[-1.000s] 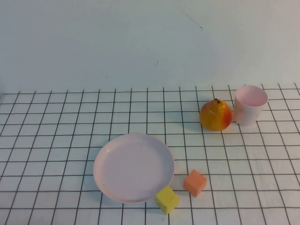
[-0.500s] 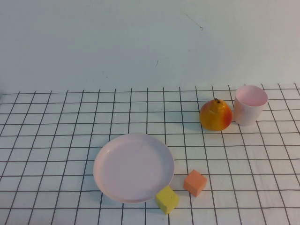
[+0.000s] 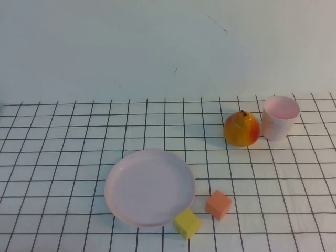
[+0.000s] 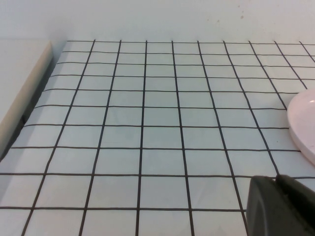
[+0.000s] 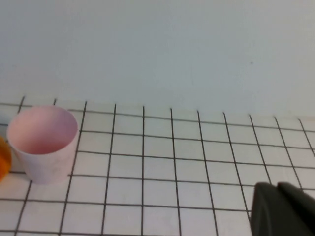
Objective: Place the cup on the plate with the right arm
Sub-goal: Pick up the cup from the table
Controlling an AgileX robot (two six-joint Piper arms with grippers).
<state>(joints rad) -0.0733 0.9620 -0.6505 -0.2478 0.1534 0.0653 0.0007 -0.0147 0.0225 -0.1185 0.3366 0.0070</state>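
Observation:
The pale pink cup stands upright at the back right of the gridded table, touching or nearly touching a pear. The pale pink plate lies empty at the front centre. Neither arm shows in the high view. In the right wrist view the right gripper is shut and empty, apart from the cup. In the left wrist view the left gripper is shut and empty, with the plate's rim beside it.
A yellow block touches the plate's front right edge, with an orange block just right of it. The pear's edge shows in the right wrist view. A white ledge borders the table in the left wrist view.

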